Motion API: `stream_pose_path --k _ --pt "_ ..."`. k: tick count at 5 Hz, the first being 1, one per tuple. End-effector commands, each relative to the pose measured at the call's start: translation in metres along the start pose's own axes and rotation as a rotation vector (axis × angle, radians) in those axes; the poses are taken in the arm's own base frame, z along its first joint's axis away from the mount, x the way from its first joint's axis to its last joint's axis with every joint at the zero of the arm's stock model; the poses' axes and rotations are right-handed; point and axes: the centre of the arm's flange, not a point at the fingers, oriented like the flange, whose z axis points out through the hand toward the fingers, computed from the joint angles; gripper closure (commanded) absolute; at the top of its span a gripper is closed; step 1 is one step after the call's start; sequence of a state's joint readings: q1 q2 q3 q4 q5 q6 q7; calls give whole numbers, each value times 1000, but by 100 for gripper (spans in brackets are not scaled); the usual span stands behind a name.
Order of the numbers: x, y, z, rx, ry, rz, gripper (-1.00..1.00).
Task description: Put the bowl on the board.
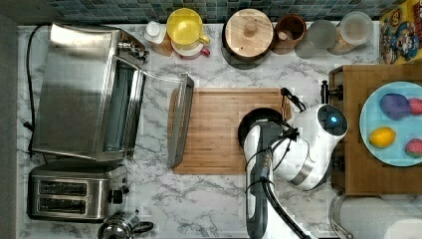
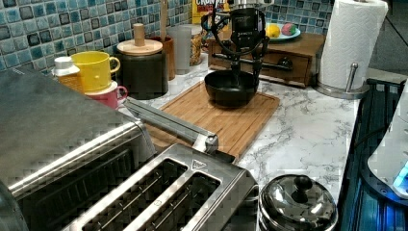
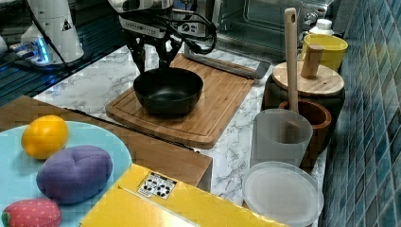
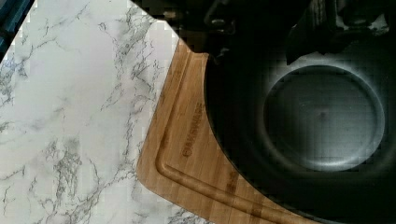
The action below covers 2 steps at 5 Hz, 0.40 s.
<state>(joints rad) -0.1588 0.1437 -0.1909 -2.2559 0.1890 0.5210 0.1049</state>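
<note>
Looking across the top view from its left, the toaster oven (image 1: 84, 92) is standing with its glass door (image 1: 180, 119) hanging open over the left edge of the board (image 1: 214, 129), hiding that strip of wood. The board is lying flat on the marble surface (image 1: 199, 199), its long axis running left to right in the top view. Further right, the bowl (image 1: 256, 119) is sitting on the board's right end, mouth facing up, but the white arm (image 1: 308, 144) is covering most of it there, leaving just a dark arc. In the left view the bowl (image 2: 231, 89) is showing whole, resting upright on the board (image 2: 226, 120) near its far end. The claw (image 2: 244, 72) is holding still over the bowl's far rim, one finger seeming to be inside the wall and one outside; whether it is pinching the rim or merely straddling it, I cannot tell. In the right view the claw (image 3: 151, 59) is standing at the bowl's (image 3: 168, 92) rear edge.
</note>
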Motion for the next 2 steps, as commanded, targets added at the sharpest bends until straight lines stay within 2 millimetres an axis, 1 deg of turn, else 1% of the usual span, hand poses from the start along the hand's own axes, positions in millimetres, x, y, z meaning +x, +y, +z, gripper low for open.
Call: stream_pose_path --k 1,2 --pt "-1 -13 -54 95 49 36 0" --pt "-1 -14 -54 96 49 36 0"
